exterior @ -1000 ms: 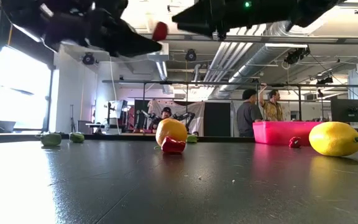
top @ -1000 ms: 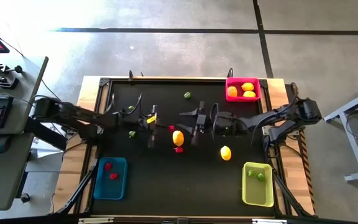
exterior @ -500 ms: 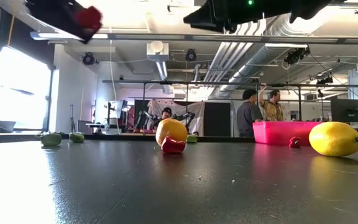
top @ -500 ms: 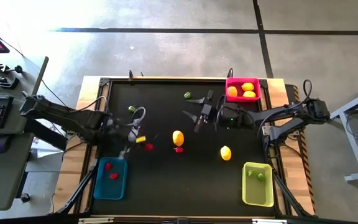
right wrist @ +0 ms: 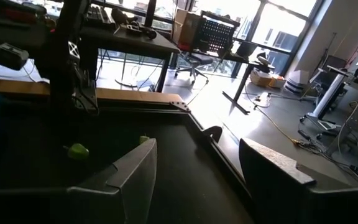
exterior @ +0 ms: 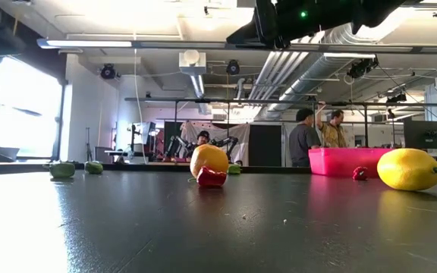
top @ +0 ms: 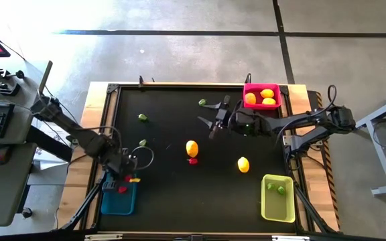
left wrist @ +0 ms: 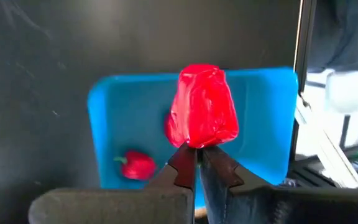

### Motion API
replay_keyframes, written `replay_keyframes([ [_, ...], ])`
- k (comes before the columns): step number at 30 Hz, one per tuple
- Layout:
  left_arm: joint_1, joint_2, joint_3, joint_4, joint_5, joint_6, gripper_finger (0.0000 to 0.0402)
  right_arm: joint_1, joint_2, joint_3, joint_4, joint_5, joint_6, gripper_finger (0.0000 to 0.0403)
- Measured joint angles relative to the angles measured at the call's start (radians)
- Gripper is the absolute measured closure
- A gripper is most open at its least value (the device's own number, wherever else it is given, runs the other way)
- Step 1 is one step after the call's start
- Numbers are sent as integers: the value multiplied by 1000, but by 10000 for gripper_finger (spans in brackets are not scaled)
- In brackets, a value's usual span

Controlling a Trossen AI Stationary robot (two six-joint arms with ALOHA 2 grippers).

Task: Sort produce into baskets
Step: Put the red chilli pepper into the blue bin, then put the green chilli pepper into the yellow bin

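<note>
red pepper (left wrist: pixel 202 107) | blue bin (left wrist: pixel 123 130) | black table (top: pixel 173 194) (matte)

An orange fruit (exterior: pixel 209 160) and a red pepper (exterior: pixel 212 177) sit touching on the dark table (exterior: pixel 203 227); a yellow lemon (exterior: pixel 410 169) lies well in front of a pink basket (exterior: pixel 347 161). Two green pieces (exterior: pixel 62 170) rest far off. A dark arm (exterior: pixel 309 17) hangs overhead; people stand beyond.

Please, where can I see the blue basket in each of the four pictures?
High view: the blue basket lies at the table's lower-left corner, partly under the left hand.
Low view: not in it.
Left wrist view: it fills the middle, behind the red piece that the hand holds.
Right wrist view: a sliver of it shows at the far left edge.
Shared landmark: that held red piece.
</note>
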Motion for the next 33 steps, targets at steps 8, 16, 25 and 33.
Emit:
replay_keyframes([
  [8, -59, -15, -114, 52, 42, -101, 401, 0, 0, 0, -13, 0, 0, 183],
  [16, -96, -15, -182, 38, 98, -134, 401, 0, 0, 0, -15, 0, -7, 183],
  [25, -130, -15, -211, 4, 150, -208, 378, -7, 0, -1, -15, 0, -8, 183],
  [33, -129, -15, -211, 2, 215, -258, 327, -34, 0, -1, -58, 0, 0, 183],
])
